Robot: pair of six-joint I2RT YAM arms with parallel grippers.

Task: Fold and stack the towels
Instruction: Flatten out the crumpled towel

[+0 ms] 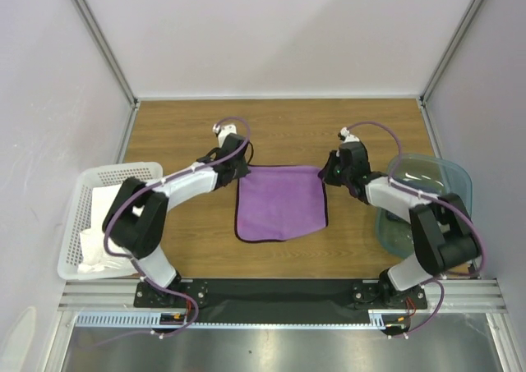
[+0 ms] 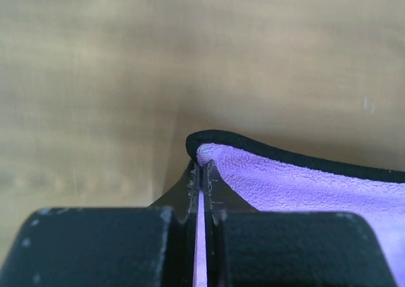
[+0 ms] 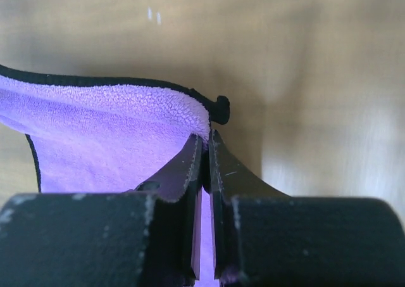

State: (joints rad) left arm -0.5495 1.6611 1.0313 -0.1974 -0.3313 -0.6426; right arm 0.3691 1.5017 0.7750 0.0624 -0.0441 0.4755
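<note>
A purple towel (image 1: 281, 202) with a dark hem lies spread on the wooden table between the two arms. My left gripper (image 1: 237, 169) is shut on its far left corner; the purple towel (image 2: 297, 189) shows pinched between the fingers (image 2: 190, 185) in the left wrist view. On the other side my right gripper (image 1: 326, 173) is shut on the far right corner, and the purple towel (image 3: 107, 135) runs off to the left of the fingers (image 3: 224, 170) there. A white towel (image 1: 100, 224) lies crumpled in the basket. No navy towel is in view.
A white perforated basket (image 1: 82, 191) stands at the table's left edge. At the right edge sits a translucent teal bin (image 1: 456, 175), under the right arm. White walls and metal posts close in the table on three sides.
</note>
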